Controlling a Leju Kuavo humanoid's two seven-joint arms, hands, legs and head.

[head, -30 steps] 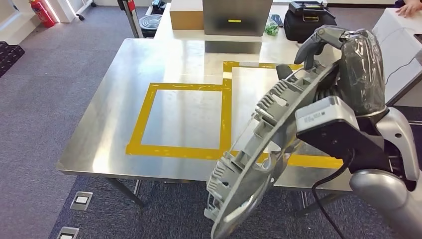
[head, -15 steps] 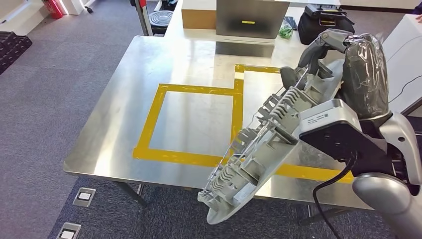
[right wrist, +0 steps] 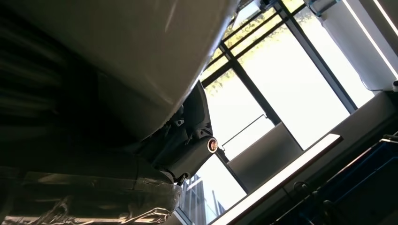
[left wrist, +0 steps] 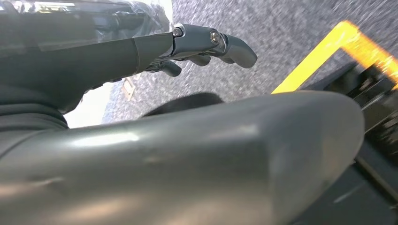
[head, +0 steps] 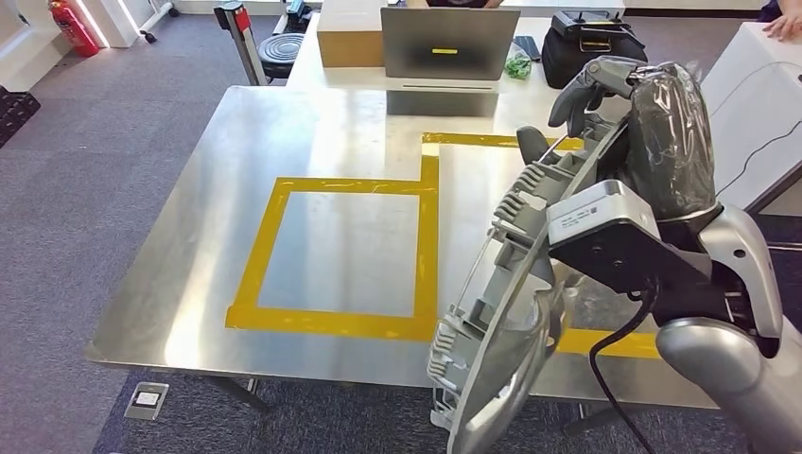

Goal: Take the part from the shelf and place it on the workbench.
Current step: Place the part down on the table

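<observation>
Part point(head: 515, 284) is off the shelf and in my right hand point(head: 605, 90), standing almost on edge above the workbench point(head: 189, 274), ribbed inner face toward 9 o'clock. My fingers point(head: 591, 76) hook over its upper rim at about 1 o'clock in the head view; the thumb is hidden behind the plastic-wrapped cover, so I cannot tell where it presses. The lower rim hangs past the bench's near edge at about 5 o'clock, over the carpet. I cannot tell whether any point of the part touches the steel.

In the right wrist view the part's pale curved surface point(right wrist: 141, 51) lies close against my hand point(right wrist: 187, 145); windows lie beyond.

In the left wrist view my left hand point(left wrist: 197, 44) carries nothing, its fingers point(left wrist: 234, 47) lightly bent and apart over grey carpet, beside a yellow floor line point(left wrist: 324, 51).

Yellow tape point(head: 274, 227) marks a square on the bench at 9 o'clock from the part. At 12 o'clock, at the far edge, stand a grey case point(head: 449, 43), a cardboard box point(head: 348, 43) and a black bag point(head: 577, 38). A person's hand point(head: 785, 24) rests on a white surface at 2 o'clock.
</observation>
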